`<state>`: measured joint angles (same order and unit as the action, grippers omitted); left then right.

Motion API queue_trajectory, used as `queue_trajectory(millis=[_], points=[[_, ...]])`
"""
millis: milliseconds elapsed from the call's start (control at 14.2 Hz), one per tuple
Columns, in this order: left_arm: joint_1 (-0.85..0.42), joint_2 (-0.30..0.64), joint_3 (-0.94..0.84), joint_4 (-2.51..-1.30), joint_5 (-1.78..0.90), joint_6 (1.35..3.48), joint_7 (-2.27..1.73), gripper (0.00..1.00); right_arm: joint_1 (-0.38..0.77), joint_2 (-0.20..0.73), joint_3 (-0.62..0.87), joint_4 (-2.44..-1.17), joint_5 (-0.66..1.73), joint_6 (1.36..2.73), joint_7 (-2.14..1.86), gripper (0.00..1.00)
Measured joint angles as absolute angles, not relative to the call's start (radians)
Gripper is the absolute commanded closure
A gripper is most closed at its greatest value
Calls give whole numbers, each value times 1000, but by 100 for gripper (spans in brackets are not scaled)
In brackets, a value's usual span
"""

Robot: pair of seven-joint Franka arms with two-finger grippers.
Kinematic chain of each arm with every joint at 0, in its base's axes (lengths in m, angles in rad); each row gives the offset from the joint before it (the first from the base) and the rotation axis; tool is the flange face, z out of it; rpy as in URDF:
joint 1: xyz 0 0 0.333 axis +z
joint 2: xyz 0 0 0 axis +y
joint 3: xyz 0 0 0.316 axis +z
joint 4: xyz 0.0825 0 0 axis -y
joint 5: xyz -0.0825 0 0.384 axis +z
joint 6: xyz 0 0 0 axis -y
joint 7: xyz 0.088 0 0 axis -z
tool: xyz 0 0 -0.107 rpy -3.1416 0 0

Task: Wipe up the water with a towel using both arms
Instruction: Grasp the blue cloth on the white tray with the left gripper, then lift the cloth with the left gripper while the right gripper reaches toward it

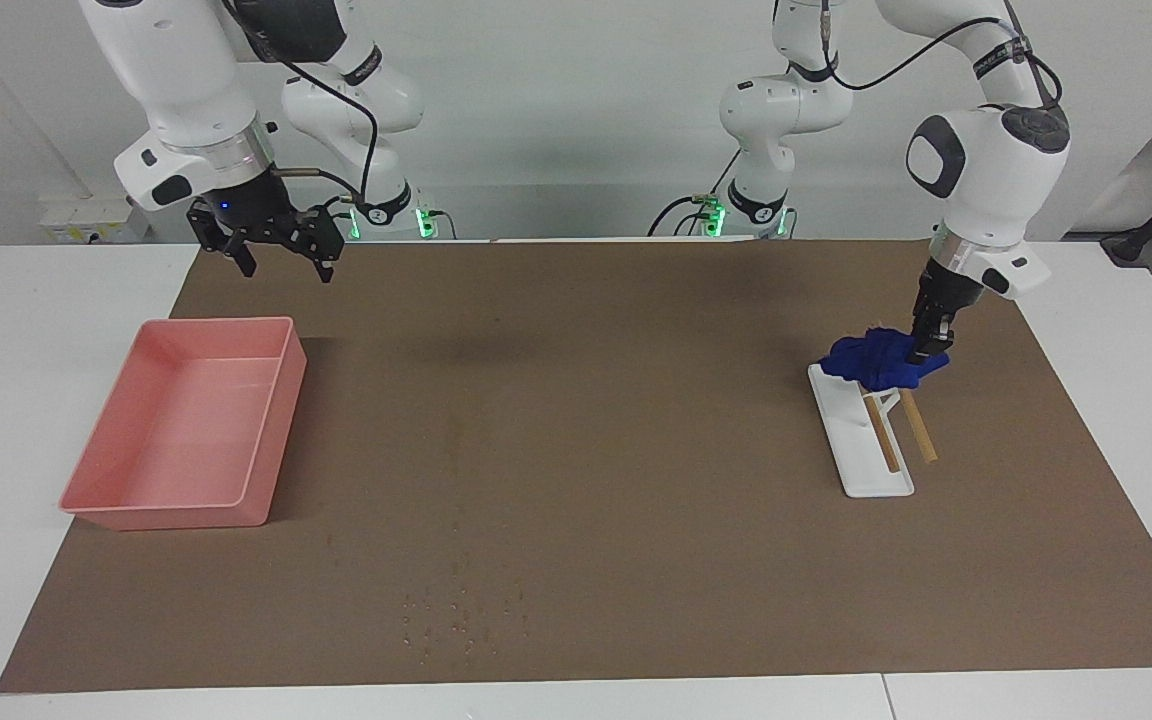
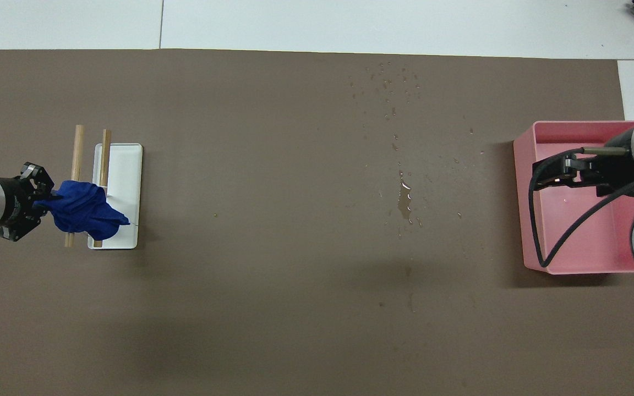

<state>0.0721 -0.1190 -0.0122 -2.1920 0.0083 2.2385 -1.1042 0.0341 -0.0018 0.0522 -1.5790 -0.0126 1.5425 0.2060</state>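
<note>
- Progress stood at the very start: the left pincer (image 1: pixel 928 350) had its fingertips pinched together on the towel (image 1: pixel 876 361), which lay draped over a rack toward the left arm's end of the tabletop (image 1: pixel 636 620), at about 3 o'clock in the facing view.
- Nothing looked wiped yet, in my judgement: the water (image 2: pixel 404 201) sat as a small glossy puddle near mid-mat, with a scatter of beads trailing toward 12 o'clock in the overhead view, well apart from the towel.
- Lifting the towel clear, carrying it to the spill and rubbing the wet patch all appeared to remain, as did any part for the second arm.
- The right pincer (image 1: pixel 281 262) hung with its fingers spread wide and nothing between them, over the pink tray's (image 1: pixel 176 425) edge nearest the middle of the mat; that arm waited.
- The towel was a deep-blue lump of soft cloth, crumpled and folded on itself, one corner drooping onto the rack's base.
- The rack (image 1: pixel 861 440) had a flat, white, oblong base with rounded corners, smooth like plastic, carrying two slim pale wooden rods (image 2: pixel 77 157) side by side.
- The tray was a shallow, rigid rectangular tub with upright walls and a faint sheen inside.
- The mat (image 1: pixel 636 480) was matte brown, flat and uniform, laid over a white tabletop.
</note>
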Motion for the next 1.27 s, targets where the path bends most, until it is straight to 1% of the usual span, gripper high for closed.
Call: queue_trajectory(millis=[212, 282, 424, 635, 776, 988, 1129, 1271], points=[[56, -118, -12, -2184, 8, 2233, -1104, 100, 34, -2, 52, -1579, -13, 1542, 206, 0], [43, -115, -12, -2165, 8, 2207, -1105, 100, 34, -2, 52, -1579, -13, 1542, 206, 0], [6, -90, -13, -2066, 8, 2094, -1121, 100, 34, -2, 52, -1579, -13, 1543, 206, 0], [-53, -42, -21, -1853, 1, 1888, -1170, 100, 35, -3, 56, -1580, -12, 1576, 242, 0], [-86, -34, -27, -1757, -35, 1798, -1230, 100, 50, -3, 59, -1581, -7, 1597, 324, 0], [-126, -34, -70, -1645, -67, 1716, -1386, 100, 109, -2, 62, -1588, 47, 1636, 558, 0], [-136, -33, -139, -1610, -81, 1695, -1511, 100, 135, -1, 63, -1594, 118, 1665, 722, 0], [-141, -28, -221, -1601, -84, 1693, -1660, 100, 162, 4, 64, -1597, 181, 1698, 906, 1]])
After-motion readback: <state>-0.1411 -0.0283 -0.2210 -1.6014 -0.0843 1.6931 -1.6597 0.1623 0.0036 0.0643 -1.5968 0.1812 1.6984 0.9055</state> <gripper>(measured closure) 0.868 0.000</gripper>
